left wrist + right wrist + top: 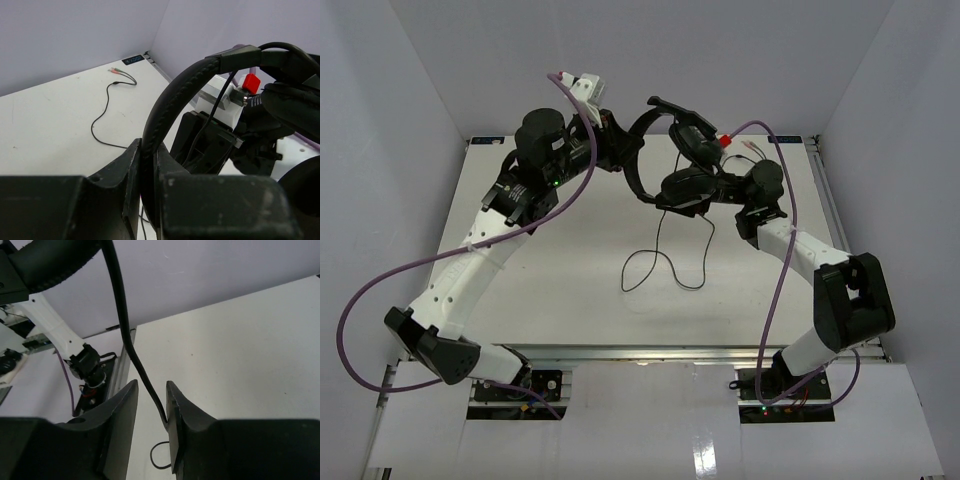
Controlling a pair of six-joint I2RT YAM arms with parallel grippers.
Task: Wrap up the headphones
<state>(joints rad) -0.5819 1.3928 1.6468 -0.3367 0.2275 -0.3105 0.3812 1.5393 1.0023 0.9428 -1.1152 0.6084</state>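
White table [570, 275] below: left gripper [148, 152] clamps the headphones [161, 107] by the upward-arching band; right gripper [151, 395] stands narrowly apart, cable [125, 330] running lengthwise between its fingers.

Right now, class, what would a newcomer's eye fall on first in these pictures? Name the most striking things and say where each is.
The black headphones hang in the air above the far middle of the table, their headband clamped in the left gripper. Their thin cable drops between the parted fingers of the right gripper and lies in loose loops on the table below.
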